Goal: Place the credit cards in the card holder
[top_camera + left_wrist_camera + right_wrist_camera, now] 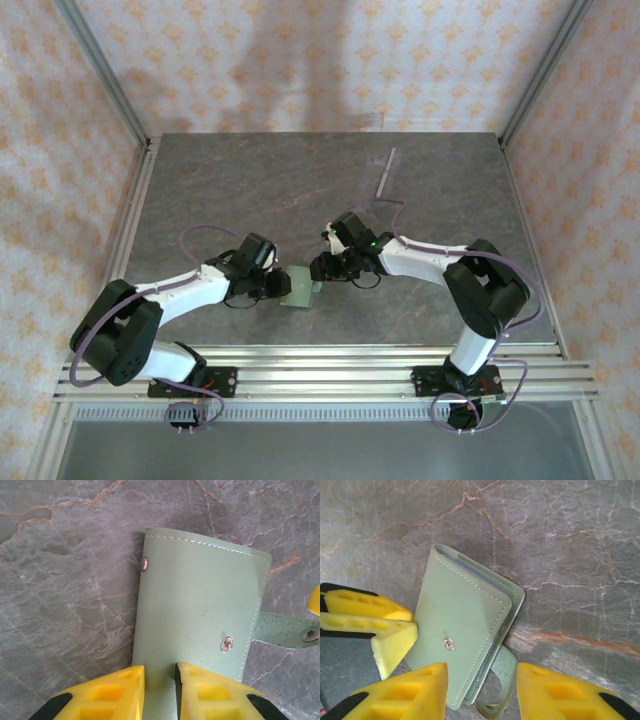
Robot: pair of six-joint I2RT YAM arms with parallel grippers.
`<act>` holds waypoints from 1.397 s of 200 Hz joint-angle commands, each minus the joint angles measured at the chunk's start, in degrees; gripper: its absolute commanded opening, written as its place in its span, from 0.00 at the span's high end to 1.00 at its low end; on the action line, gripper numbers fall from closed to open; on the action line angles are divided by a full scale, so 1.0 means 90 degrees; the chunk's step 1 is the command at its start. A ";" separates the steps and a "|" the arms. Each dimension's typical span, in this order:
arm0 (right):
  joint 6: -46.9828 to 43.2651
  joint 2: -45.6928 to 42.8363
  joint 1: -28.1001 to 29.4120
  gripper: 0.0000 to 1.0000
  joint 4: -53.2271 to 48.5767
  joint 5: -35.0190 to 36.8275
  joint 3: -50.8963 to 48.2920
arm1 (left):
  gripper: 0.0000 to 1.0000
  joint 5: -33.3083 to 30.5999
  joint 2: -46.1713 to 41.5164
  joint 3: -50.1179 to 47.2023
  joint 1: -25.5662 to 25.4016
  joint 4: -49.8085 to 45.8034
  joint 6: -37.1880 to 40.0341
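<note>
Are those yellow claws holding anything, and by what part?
The left gripper is over the green card holder, not holding it; the right gripper stands open, holding nothing.

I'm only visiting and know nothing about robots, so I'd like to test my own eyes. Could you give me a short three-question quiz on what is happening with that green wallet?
1. True or false: the green wallet is folded shut.
2. Which arm's gripper pinches the wallet's edge? A) left B) right C) neither
3. Fill in: the wallet's strap sticks out loose, so its snap is ____.

Key:
1. True.
2. C. Neither gripper clamps the edge. The right gripper stands open around a corner.
3. Unfastened.
</note>
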 commanded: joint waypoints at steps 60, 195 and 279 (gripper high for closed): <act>0.0870 -0.0753 -0.0086 0.52 -0.0075 0.0511 -0.0712 | 0.73 0.0337 -0.0160 -0.0166 -0.0077 0.0722 -0.0511; 0.0935 -0.1218 -0.0891 0.45 0.0470 -0.0219 -0.1341 | 0.60 0.0869 0.0385 0.1002 -0.0409 0.0250 -0.0321; 0.0829 -0.1327 -0.0943 0.40 0.0503 -0.0300 -0.1453 | 0.65 0.1014 0.1020 0.1445 -0.0548 0.0028 -0.0093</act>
